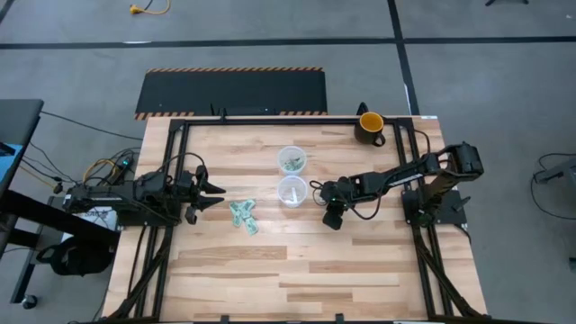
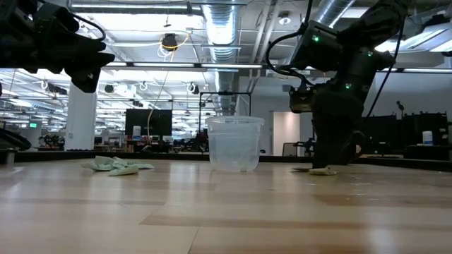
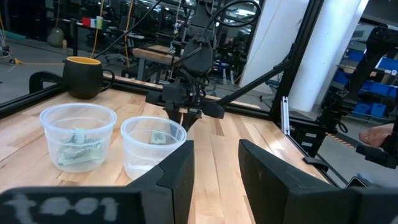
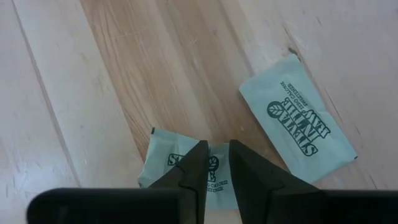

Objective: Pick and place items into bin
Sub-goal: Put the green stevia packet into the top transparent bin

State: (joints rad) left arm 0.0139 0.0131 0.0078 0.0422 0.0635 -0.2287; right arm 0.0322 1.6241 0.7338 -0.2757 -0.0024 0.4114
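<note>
Pale wooden desk, bare planks along the near edge. Towards the left edge, left gripper hovering above the wood, fingers parted with a clear gap, nothing between them. Just beyond its tips, a small heap of green-and-white packets lying crumpled on the planks, near the desk's middle. Right of that heap, a clear plastic cup standing upright, one packet seen in it from the left wrist view. Right of this cup, right gripper reaching down to the wood from the right edge, jaws drawn nearly together over the edge of a packet flat on the desk; firm pinch or not, cannot tell. A second packet lying flat just beside the first, apart from the fingertips. Farther back, a second clear cup with several packets inside, just behind the first cup. At the far right corner, a dark mug with yellow inside, upright, well apart from the cups. Beyond the far edge, a black mat with striped borders on the grey floor
</note>
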